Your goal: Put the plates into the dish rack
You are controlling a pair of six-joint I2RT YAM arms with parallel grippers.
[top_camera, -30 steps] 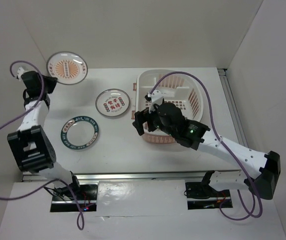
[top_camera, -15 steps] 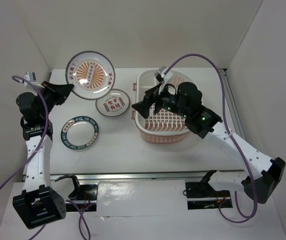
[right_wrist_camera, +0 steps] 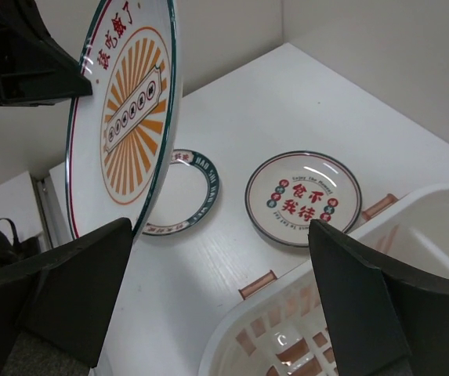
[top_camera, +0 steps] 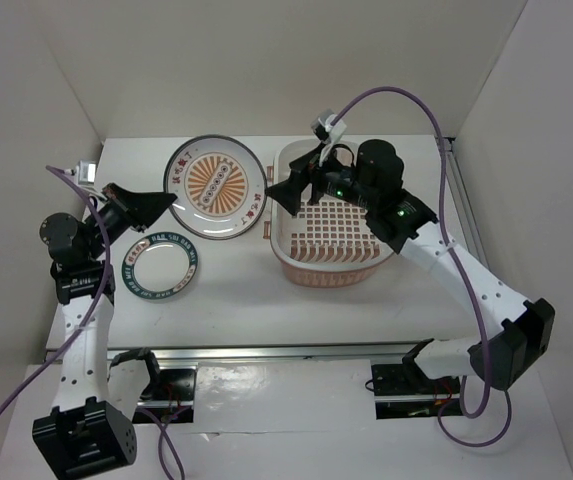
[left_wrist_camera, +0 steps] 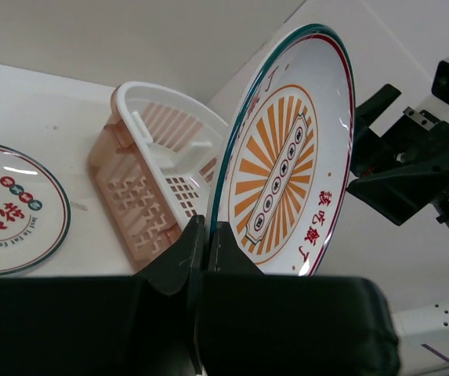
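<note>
White table [top_camera: 236, 300], both arms reaching in from the near edge

Dish rack [top_camera: 318, 268] sits on the right half of the table, pale pink-cream oval basket with a grid base and slotted walls; no plate seen inside it in any view

Orange-pattern plate [top_camera: 216, 187] is up off the table, in the air at the rack's left end. From above it stops just short of the rack's left rim and covers most of the plate beneath it. In the left wrist view it stands nearly on edge, patterned face turned toward the right arm

Teal-rimmed plate [top_camera: 188, 262] lies flat on the table near the left arm, well left of the rack, nothing touching it

Red-character plate [right_wrist_camera: 302, 197] lies flat on the table just beside the rack's left end, under the raised one, apart from both grippers

Left gripper [left_wrist_camera: 207, 235] is clenched on the orange-pattern plate, fingers pinching its lower rim, so the plate sticks up and away from the fingertips toward the rack

Right gripper [top_camera: 281, 190] hangs over the rack's far-left rim with jaws spread wide, holding nothing. The orange-pattern plate's right edge is just beside its fingertips. In the right wrist view the plate's bottom edge comes down right by the left-hand finger [right_wrist_camera: 59, 290]; can't tell if they touch. The plate is not between the two fingers
</note>
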